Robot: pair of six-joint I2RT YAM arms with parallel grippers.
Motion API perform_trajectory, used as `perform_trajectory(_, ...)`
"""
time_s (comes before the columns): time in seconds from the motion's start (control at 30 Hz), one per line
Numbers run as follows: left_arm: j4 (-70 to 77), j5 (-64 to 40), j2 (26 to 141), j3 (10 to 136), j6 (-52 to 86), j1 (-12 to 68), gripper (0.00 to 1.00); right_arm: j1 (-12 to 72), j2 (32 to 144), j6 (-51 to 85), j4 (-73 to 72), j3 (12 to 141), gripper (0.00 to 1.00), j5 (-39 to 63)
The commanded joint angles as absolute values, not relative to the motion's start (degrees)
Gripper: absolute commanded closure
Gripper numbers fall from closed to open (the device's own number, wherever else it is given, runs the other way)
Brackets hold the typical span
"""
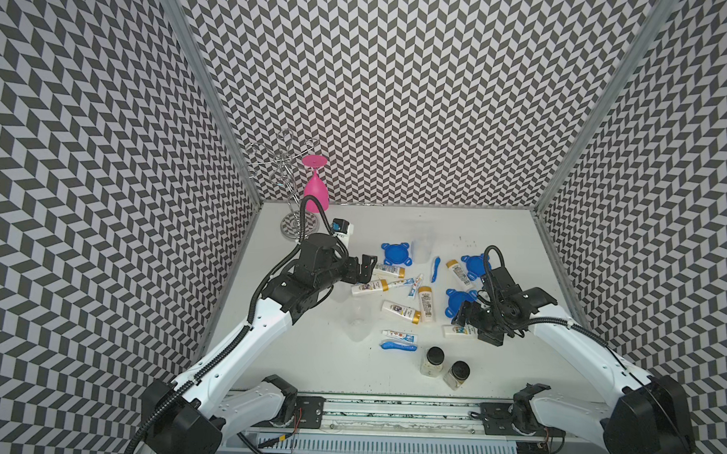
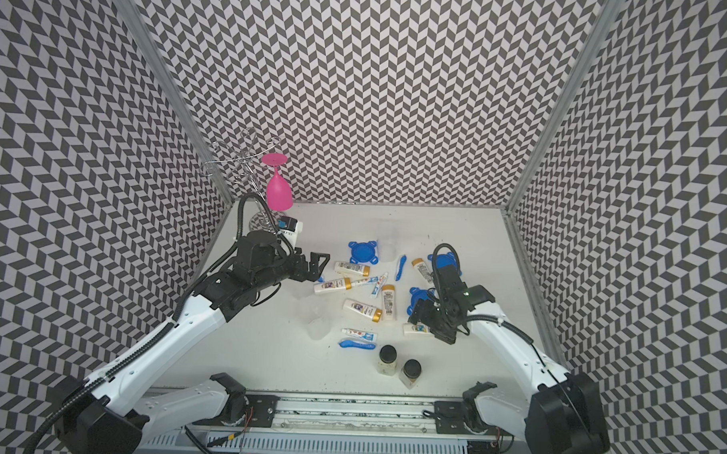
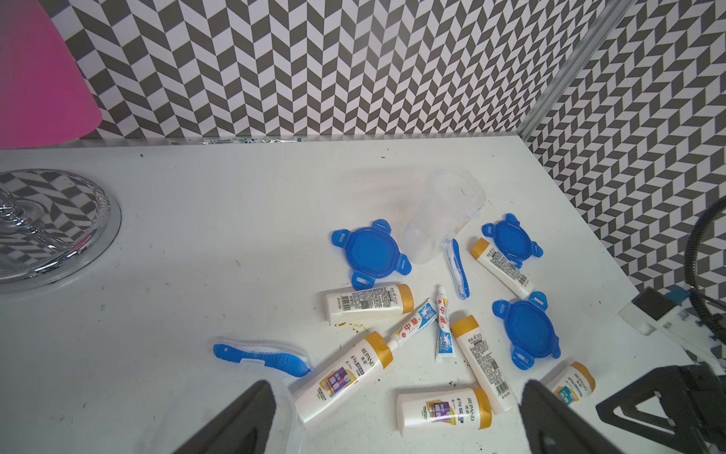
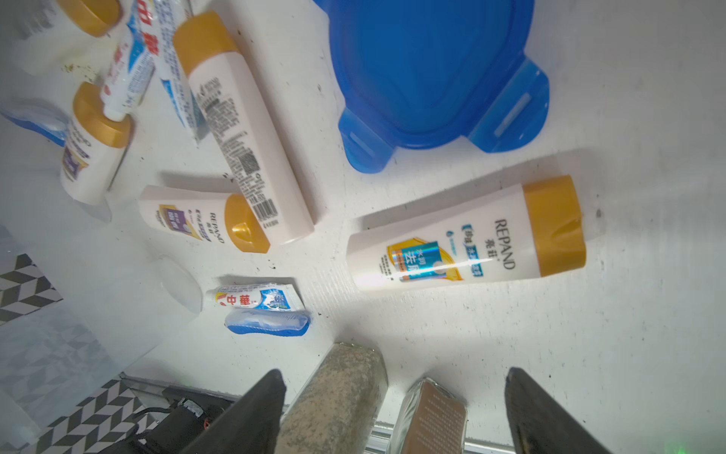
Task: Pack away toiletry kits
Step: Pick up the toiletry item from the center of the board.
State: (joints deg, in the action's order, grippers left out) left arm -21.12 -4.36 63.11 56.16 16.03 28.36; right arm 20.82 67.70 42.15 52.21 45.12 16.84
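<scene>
My right gripper: jaws wide apart, empty, low over the white tabletop. A white plastic bottle with gold cap and teal label lies flat just ahead of it, beside a blue four-tab plastic lid. My left gripper: wide open, empty, above the other gold-capped white bottles.

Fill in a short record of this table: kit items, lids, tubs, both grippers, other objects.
bottles: six, white with gold caps, lying loose on the table
toothpaste tubes: three, loose
toothbrushes: three, blue
lids: three, blue, off and lying flat
tubs: clear, lidless; two plainly seen
left gripper: open, empty
right gripper: open, empty, over a bottle
other: two black-capped jars; pink glass hanging from wire rack
</scene>
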Motion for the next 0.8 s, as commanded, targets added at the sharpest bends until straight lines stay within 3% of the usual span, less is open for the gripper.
perform_trajectory(0.0,-20.7,-4.8,61.5,56.0,14.7,28.3,0.0,20.6,68.5,45.8,48.6,43.6,0.16,19.2)
perform_trajectory(0.5,-20.8,-2.2,62.4,56.3,17.3,28.2,0.0,16.3,81.2,42.0,34.0,41.6,0.23,20.3)
perform_trajectory(0.77,-21.3,-3.2,62.8,56.2,17.9,27.1,0.01,18.9,86.4,32.4,37.7,46.0,0.29,8.6)
